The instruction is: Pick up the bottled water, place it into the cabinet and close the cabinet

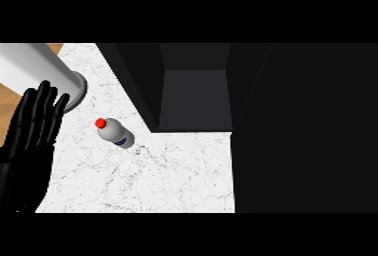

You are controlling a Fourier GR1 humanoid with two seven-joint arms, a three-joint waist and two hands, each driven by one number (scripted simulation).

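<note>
The bottled water (pixel 114 132) stands on the white marbled table (pixel 148 180) in the left-centre of the frame, red cap up and tipped toward the upper left as seen from above, a dark label band on its lower side. It touches nothing. Just to its right, across a strip of bare table, the cabinet (pixel 193 95) opens as a dark recess in the upper middle of the frame, its grey floor visible between two dark side walls. The whole right side of the frame is a black surface — probably the cabinet's open door, though that cannot be told for certain.

The left hand (pixel 35 120) shows at the left edge, fingers straight and pressed side by side, pointing up, holding nothing; it rests beside a pale cylinder (pixel 37 70) in the upper left corner. The right hand does not show at all.

The step in hand is the pick, not yet begun. To do it well, I judge the grasping hand should come in level with the bottle's body, below the cap, and curl round the widest part so the bottle stays upright. The approach should leave the cabinet's left wall clear — the bottle sits near it, so a sweep from that side risks knocking it over.
</note>
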